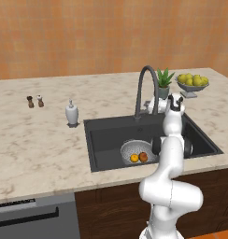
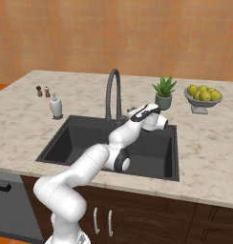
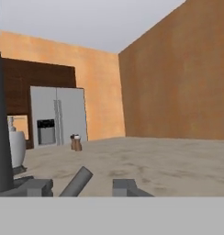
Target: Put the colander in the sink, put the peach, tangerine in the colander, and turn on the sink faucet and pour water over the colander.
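The silver colander sits in the dark sink, toward its front. Inside it lie the tangerine and the peach side by side. The tall gooseneck sink faucet arches over the basin, and no water runs from its spout. My gripper reaches in level from the right, at the faucet's base behind the basin. In the hand view the gripper is open, its fingertips apart on either side of the grey faucet lever without touching it. The faucet column rises at that view's left edge.
A white soap bottle stands left of the sink, with two small shakers farther left. A potted plant and a bowl of lemons stand behind the sink's right corner. My arm arches over the basin's right half.
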Tool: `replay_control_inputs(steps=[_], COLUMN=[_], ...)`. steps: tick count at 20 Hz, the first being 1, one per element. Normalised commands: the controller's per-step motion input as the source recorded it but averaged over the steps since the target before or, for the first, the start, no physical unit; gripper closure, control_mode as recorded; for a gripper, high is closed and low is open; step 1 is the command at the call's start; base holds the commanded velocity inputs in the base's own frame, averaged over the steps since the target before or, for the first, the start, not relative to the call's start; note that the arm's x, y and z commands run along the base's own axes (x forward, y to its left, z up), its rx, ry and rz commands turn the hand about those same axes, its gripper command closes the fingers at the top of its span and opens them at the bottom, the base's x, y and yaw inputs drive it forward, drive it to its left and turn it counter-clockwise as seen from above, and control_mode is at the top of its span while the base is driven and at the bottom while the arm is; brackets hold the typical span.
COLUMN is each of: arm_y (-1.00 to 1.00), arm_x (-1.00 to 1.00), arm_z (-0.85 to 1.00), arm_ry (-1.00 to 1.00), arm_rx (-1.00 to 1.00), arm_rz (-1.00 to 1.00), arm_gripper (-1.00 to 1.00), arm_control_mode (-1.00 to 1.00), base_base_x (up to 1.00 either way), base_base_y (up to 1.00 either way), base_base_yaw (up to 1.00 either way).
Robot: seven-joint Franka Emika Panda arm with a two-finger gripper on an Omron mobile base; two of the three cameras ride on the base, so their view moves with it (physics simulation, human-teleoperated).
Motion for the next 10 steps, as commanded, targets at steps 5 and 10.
replay_control_inputs(steps=[5,10], arm_y=[-0.65,-0.68], arm_x=[0.48,0.44], arm_z=[-0.19,-0.24], arm_ry=[0.17,0.16], arm_rx=[-0.10,-0.09], arm_rz=[-0.25,-0.28], arm_gripper=[1.00,1.00], arm_control_mode=[-1.00,-1.00], base_base_x=[0.00,0.00], base_base_y=[0.00,0.00], base_base_yaw=[0.00,0.00])
